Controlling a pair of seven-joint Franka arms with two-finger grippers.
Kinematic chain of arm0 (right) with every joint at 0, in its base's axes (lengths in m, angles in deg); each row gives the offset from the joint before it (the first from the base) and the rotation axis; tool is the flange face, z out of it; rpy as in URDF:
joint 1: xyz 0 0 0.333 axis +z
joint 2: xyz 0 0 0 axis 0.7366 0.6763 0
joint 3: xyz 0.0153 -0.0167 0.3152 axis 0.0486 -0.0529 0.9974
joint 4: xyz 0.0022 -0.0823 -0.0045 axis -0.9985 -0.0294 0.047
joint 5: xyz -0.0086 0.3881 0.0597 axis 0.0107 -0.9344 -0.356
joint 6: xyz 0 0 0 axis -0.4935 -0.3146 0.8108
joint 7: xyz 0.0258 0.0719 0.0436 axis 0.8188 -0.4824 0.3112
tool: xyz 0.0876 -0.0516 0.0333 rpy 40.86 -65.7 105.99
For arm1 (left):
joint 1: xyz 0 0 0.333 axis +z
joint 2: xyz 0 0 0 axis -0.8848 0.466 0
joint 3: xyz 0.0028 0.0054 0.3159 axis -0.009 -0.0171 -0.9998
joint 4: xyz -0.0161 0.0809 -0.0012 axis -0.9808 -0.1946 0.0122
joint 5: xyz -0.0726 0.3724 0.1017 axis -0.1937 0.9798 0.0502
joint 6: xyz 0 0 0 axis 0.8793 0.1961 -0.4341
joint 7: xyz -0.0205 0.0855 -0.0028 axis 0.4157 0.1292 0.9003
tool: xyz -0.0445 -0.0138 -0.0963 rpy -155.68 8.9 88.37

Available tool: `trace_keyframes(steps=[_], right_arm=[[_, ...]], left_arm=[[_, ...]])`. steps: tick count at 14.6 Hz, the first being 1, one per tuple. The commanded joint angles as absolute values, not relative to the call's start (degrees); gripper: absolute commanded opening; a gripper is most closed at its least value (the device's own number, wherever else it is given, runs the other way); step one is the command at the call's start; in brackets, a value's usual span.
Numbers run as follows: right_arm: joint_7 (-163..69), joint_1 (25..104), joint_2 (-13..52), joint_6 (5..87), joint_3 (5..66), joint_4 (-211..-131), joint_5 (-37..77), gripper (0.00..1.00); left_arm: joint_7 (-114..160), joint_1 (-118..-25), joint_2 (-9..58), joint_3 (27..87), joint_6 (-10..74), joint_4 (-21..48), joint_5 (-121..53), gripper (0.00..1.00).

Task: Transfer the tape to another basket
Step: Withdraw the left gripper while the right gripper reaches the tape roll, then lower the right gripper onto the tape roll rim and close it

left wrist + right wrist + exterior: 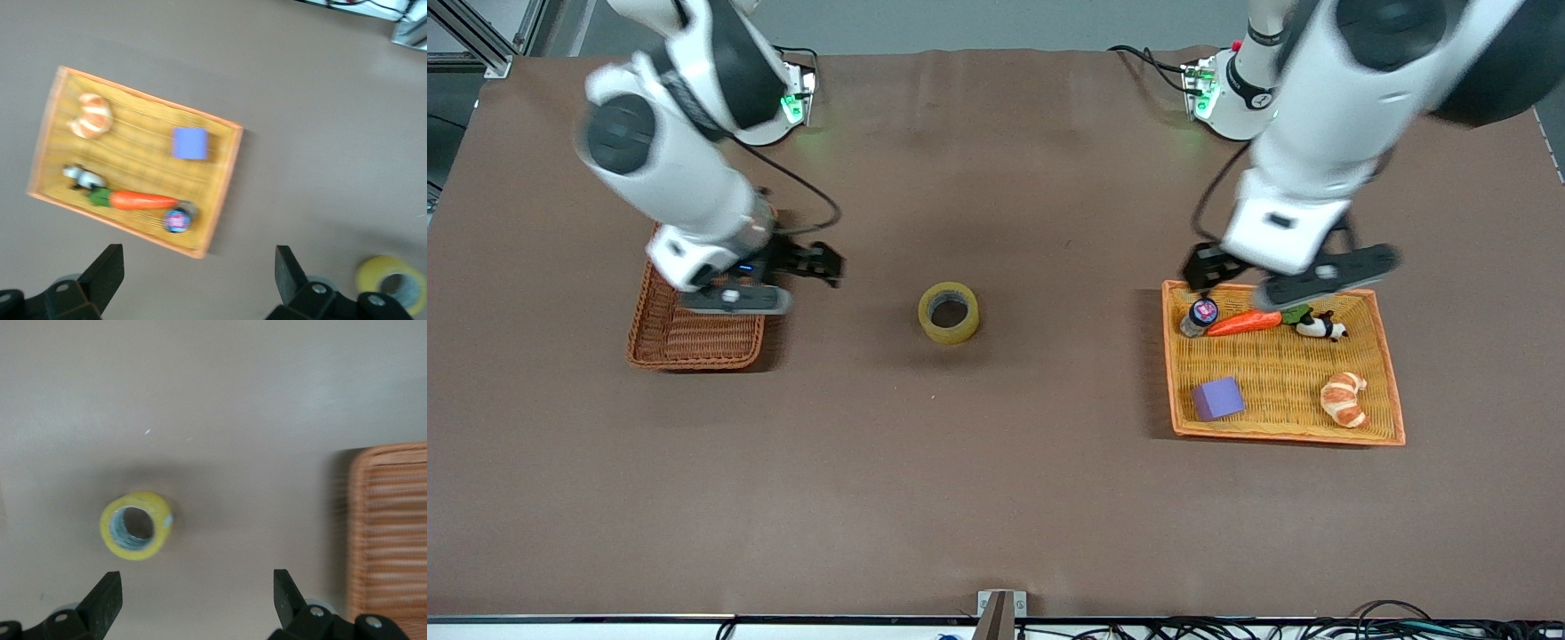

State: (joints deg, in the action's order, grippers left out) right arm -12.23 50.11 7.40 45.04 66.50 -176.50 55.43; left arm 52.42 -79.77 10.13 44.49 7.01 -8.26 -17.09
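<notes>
The tape (949,312) is seen lying flat on the table (996,498), with its round opening turned upward, so that its axis stands upright and no long side can be named. It is placed in the middle of the table, well apart from the basket (694,333), which is toward the right arm's end of the table. The tape is touched by nothing.

The right gripper (818,263) is held in the air over the edge of the basket on the side toward the tape, with the arm bent down from its base. Its fingers (107,600) are spread wide and nothing is held between them; in the right wrist view the tape (137,525) and a part of the basket (390,540) are seen below.

The left gripper (1294,271) is held over the edge of the tray (1392,391) that is farthest from the front camera. Its fingers (107,273) are also spread wide and are empty. In the tray a purple cube (1217,398), a croissant (1345,399), a carrot (1245,322), a small panda figure (1320,328) and a small jar (1199,316) are lying.
</notes>
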Motion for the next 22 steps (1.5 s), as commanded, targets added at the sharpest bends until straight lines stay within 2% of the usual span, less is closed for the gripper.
trace_keyframes(steps=[1,3,7,11,19,20,21,22], right_arm=[[-4.17,54.28,17.29,52.46,67.13,-175.59,61.85,1.00],[1.37,57.01,22.49,56.95,67.13,-175.50,67.91,1.00],[3.86,59.04,28.83,60.75,67.13,-175.68,75.66,1.00],[3.86,61.15,30.60,61.54,67.13,-176.20,76.46,1.00],[6.66,62.12,33.32,65.23,66.96,-177.35,80.94,0.98],[7.28,62.04,33.76,65.32,66.87,-177.35,81.73,0.96],[7.37,62.12,34.02,65.32,66.87,-177.35,82.26,0.90],[7.38,62.12,34.03,65.32,66.87,-177.35,82.79,0.78]], left_arm=[[41.24,-73.76,6.37,45.06,6.55,-6.02,-16.62,1.00],[32.01,-67.09,3.57,46.55,4.45,-5.41,-18.98,1.00],[24.68,-62.40,-3.12,45.77,0.85,0.12,-23.57,1.00],[16.34,-61.09,-4.01,43.05,-0.83,0.66,-24.71,1.00],[15.79,-60.03,-4.19,43.66,-0.48,0.84,-24.80,1.00],[15.79,-60.03,-4.01,43.66,-0.31,0.84,-24.80,1.00],[15.79,-60.11,-3.92,43.66,-0.13,0.84,-24.80,1.00],[15.79,-60.20,-3.83,43.66,-0.13,0.75,-24.80,1.00]])
